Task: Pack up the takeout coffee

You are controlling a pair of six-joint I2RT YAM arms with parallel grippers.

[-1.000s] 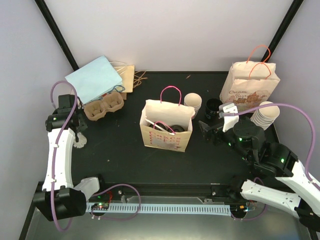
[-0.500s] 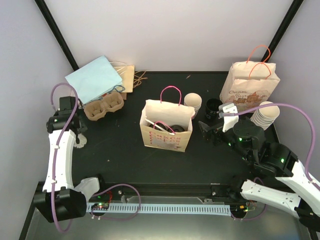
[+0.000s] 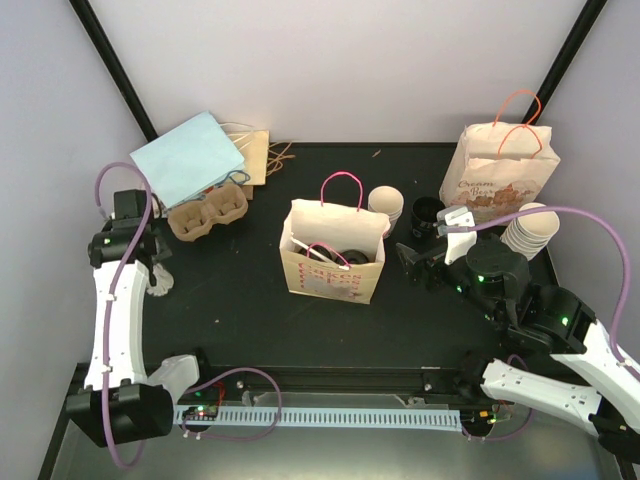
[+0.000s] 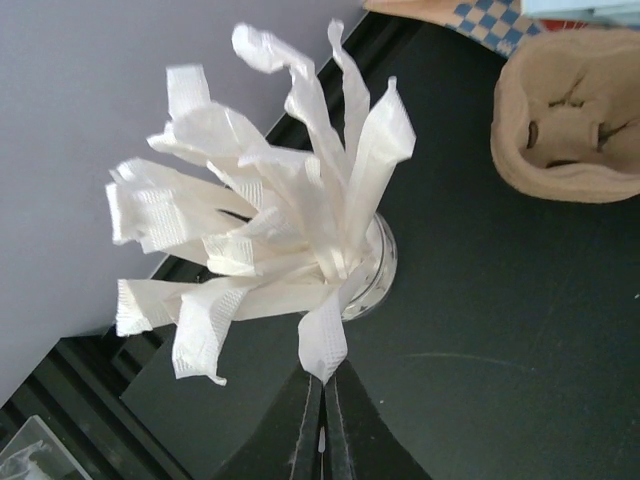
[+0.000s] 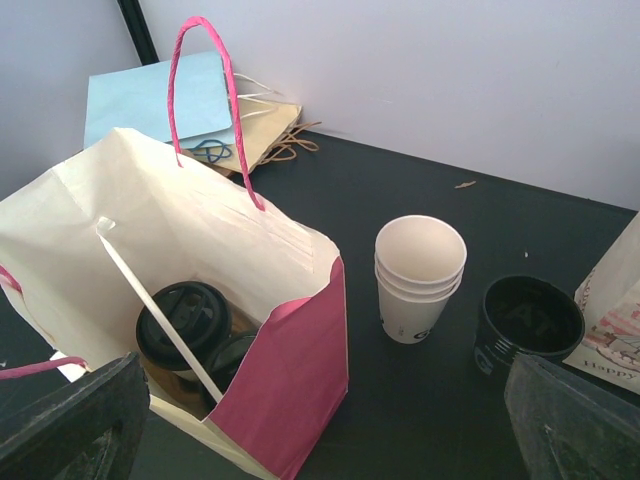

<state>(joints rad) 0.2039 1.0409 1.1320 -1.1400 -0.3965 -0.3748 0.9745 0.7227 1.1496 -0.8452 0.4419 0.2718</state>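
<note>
A glass holder (image 4: 372, 268) stuffed with white paper-wrapped straws (image 4: 260, 220) stands at the table's left edge, seen small in the top view as the straw holder (image 3: 158, 284). My left gripper (image 4: 322, 392) is shut, pinching the tip of one wrapped straw. The open paper bag (image 3: 335, 255) with pink handles stands mid-table. Inside it are two black-lidded coffee cups (image 5: 180, 325) and a long white stick (image 5: 150, 300). My right gripper (image 5: 320, 425) hangs open just right of the bag, holding nothing.
A stack of white paper cups (image 5: 420, 275) and a black cup (image 5: 528, 322) stand right of the bag. A cardboard cup carrier (image 3: 208, 213) and a flat blue bag (image 3: 188, 158) lie back left. A printed bag (image 3: 505, 170) and another cup stack (image 3: 530, 230) are back right.
My left gripper has gone from partly open to shut on a wrapped straw's tip, and that arm has shifted slightly left. The right arm has not moved.
</note>
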